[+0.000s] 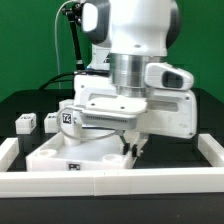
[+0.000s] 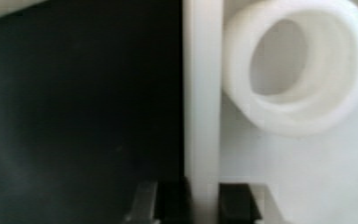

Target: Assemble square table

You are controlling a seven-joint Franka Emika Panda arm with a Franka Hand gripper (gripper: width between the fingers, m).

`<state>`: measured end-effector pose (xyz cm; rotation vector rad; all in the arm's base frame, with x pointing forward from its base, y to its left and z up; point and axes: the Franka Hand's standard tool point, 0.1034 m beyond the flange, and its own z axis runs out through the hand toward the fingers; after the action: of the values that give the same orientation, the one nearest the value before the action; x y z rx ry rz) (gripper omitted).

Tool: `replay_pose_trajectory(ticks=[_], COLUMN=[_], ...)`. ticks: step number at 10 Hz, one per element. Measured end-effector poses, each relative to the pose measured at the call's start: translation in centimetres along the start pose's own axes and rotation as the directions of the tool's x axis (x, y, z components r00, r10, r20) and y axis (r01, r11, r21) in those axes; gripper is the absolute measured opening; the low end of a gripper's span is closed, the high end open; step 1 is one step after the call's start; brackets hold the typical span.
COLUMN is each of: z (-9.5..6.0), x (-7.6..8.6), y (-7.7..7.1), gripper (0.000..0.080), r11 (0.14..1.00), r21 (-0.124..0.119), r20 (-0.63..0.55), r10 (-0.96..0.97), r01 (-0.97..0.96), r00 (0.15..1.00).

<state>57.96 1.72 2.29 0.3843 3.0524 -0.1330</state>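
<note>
The square tabletop (image 1: 60, 155) lies on the black table near the front, a tag on its near side. My gripper (image 1: 128, 148) reaches down at its edge on the exterior view's right. In the wrist view the gripper (image 2: 202, 192) straddles the tabletop's thin upright wall (image 2: 202, 80), one finger (image 2: 149, 205) on the dark side and the other on the white side. The jaws look shut on this wall. A round leg socket (image 2: 300, 65) sits just inside the wall. Two small tagged leg blocks (image 1: 25, 123) (image 1: 48, 121) (image 1: 68, 117) stand at the exterior view's left.
Long white bars fence the work area along the front (image 1: 110, 182), the exterior view's left (image 1: 8, 150) and right (image 1: 212, 150). The arm's bulk hides the table behind the tabletop. Black table (image 2: 69, 100) shows beside the wall in the wrist view.
</note>
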Motion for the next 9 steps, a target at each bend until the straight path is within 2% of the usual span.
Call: replay_pose_trajectory(ticks=[1,6,8,9], z=[0.0,0.4,0.2,0.1], x=[0.2,0.4,1.1,1.4], y=[0.5,0.3,2.2,3.7], gripper=[0.0060,0.0060,0.0060,0.0060], r11=[1.000,1.000,0.998,0.993], r21=[0.001,0.001,0.008,0.025], r20=[0.000,-0.007,-0.010,0.013], r10=[-0.002,0.001,-0.063,-0.116], r01=[0.002,-0.001,0.063,0.115], r00=[1.000,1.000,0.998,0.993])
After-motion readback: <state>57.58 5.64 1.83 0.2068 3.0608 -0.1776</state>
